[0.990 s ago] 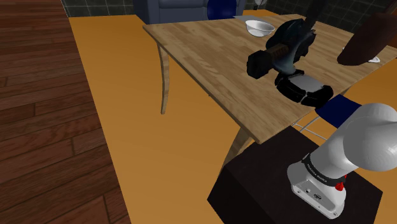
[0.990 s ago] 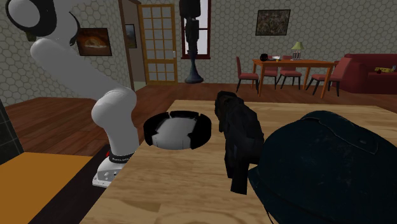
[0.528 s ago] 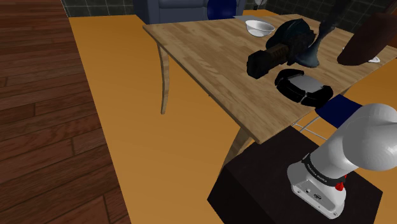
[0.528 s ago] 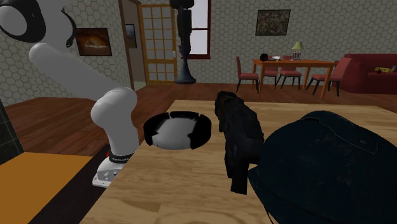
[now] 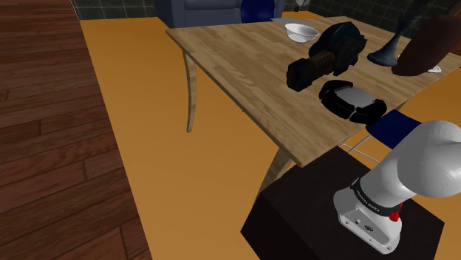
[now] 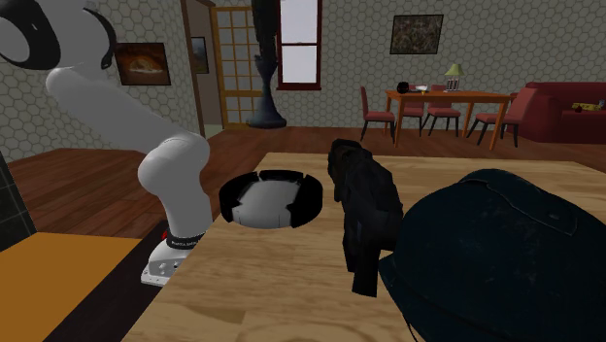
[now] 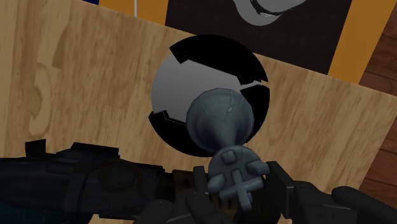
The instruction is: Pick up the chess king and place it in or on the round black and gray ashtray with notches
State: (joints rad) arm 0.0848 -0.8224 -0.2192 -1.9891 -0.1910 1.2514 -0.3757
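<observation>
The gripper [image 7: 236, 184] is closed on the chess king [image 7: 220, 119], with the black fingers [image 7: 281, 186] clasped on either side of its cross-topped head. The king is held in the air above the wooden worktop [image 7: 83, 83]. Its long axis is close to vertical, with the cross end up in the gripper and the round base pointed down. In the wrist view the base is seen over the rim of the round black and grey ashtray [image 7: 184, 70]. In the second exterior view the king is seen well above the ashtray, apart from it. A bulky black object [image 6: 364, 209] is laid just right of the ashtray. In the shoulder view a white bowl [image 5: 301, 31] is set at the worktop's far end, and the arm's base [image 5: 373, 207] is seated on the black stand [image 5: 295, 214].
</observation>
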